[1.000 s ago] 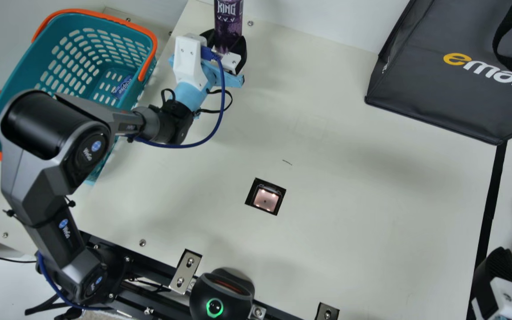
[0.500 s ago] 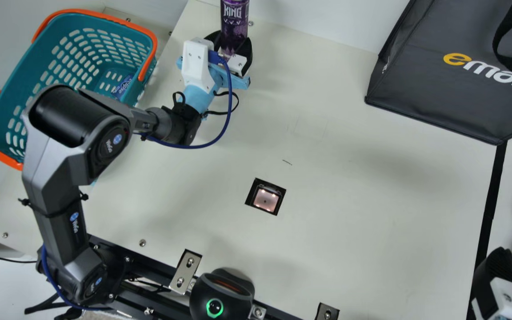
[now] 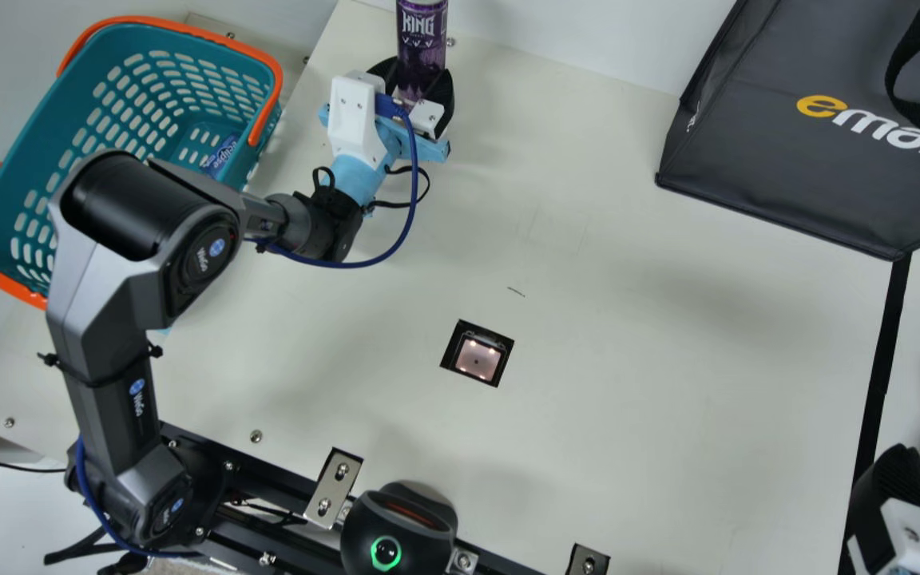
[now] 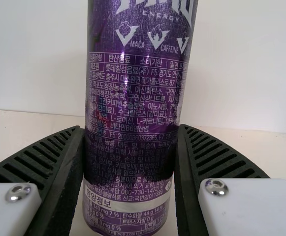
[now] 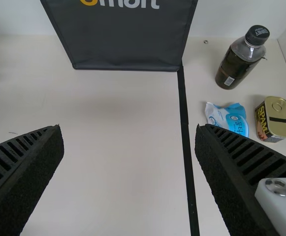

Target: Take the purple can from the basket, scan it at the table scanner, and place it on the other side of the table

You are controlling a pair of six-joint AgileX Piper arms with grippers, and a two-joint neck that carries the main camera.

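Observation:
In the main view my left gripper (image 3: 420, 92) is shut on the purple can (image 3: 422, 40), which stands upright between its fingers near the table's back edge, right of the teal basket (image 3: 129, 104). From the left wrist view, the left gripper (image 4: 131, 132) presses both ribbed pads against the sides of the purple can (image 4: 133, 98), low on its body. The scanner window (image 3: 477, 357) glows in the middle of the table. My right gripper (image 3: 895, 487) is partly visible at the lower right; in the right wrist view, the right gripper (image 5: 129, 130) has its fingers wide apart, holding nothing.
A blue packet (image 3: 221, 155) lies in the basket. The black bag (image 3: 811, 120) stands at the back right. Beyond the black line are a dark bottle (image 5: 238, 59), a blue-white pack (image 5: 229, 118) and a Spam tin (image 5: 274, 119). A black device (image 3: 400, 531) sits at the front edge.
My left arm has shifted slightly to the right with the can in its gripper, mostly in the earlier half second. The right gripper has kept still.

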